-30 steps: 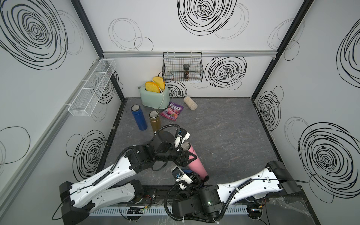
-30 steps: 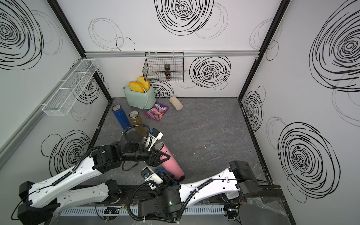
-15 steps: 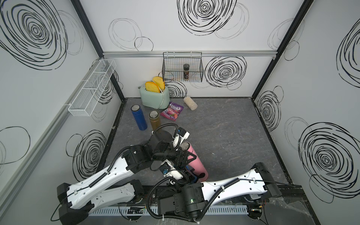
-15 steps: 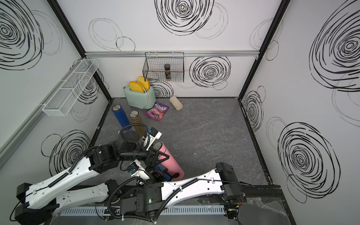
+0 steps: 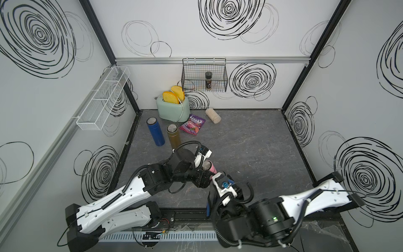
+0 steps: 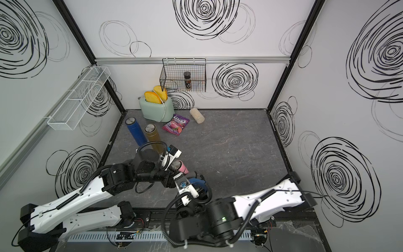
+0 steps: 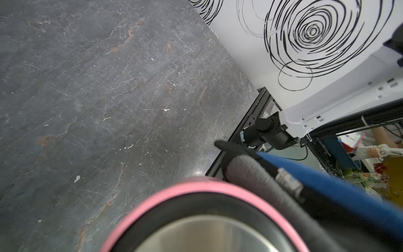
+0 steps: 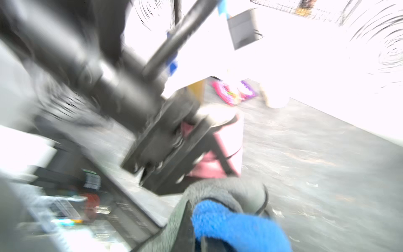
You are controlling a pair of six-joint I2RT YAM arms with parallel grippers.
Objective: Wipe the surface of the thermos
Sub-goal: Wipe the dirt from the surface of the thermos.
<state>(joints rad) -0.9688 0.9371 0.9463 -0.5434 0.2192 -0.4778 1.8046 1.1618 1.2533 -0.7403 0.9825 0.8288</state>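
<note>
The pink thermos (image 5: 211, 167) is near the front middle of the grey worktop (image 5: 250, 148), with the left fingers (image 8: 221, 153) clamped around its upper body. The right fingers (image 7: 226, 150) are closed tight on a blue-and-grey cloth (image 8: 229, 224), which is just beside the thermos's side.

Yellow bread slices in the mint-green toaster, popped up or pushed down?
Popped up: both yellow bread slices stick out well above the top of the mint-green toaster, in both top views.
</note>
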